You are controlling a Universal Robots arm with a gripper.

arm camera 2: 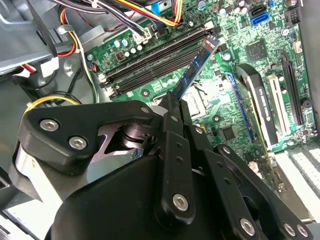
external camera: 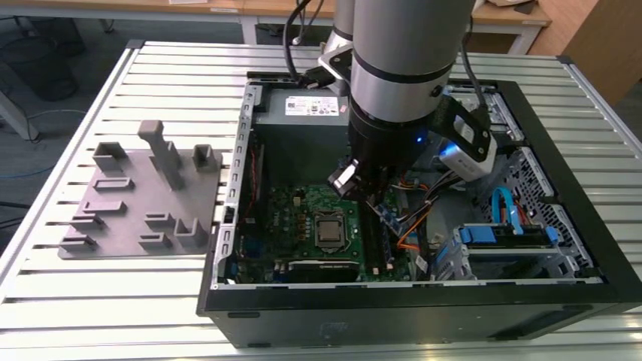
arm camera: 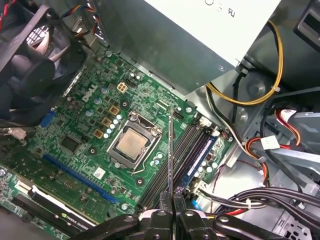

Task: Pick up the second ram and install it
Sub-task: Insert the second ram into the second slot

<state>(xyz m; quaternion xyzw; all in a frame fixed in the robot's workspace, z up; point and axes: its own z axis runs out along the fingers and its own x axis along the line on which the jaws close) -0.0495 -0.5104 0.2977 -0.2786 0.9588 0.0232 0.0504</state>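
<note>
Hand: black two-finger hand (arm camera: pixel 170 202), closed narrowly on one end of the stick.
Second ram: long, thin dark blue memory stick (arm camera 2: pixel 197 62), held over the black memory slots (arm camera: pixel 182 147) beside the silver processor socket (arm camera: pixel 132 142); contact unclear.
Second wrist view: its flat blue face.
First wrist view: its thin edge.
Exterior view: open black computer case (external camera: pixel 401 308) on the slatted metal counter (external camera: pixel 60 301), with the grey plastic holder tray (external camera: pixel 140 195) at the exterior view's left.

I get even, bright room light across the slatted table (external camera: pixel 60 301), with soft glare down the grey arm (external camera: pixel 401 45). Inside the computer case (external camera: pixel 401 310) it is dimmer, the arm shading the motherboard (external camera: pixel 301 209). In the second wrist view the gripper (arm camera 2: pixel 176 102) looms dark and soft, while the second ram (arm camera 2: pixel 197 65) beyond reads crisp
</note>
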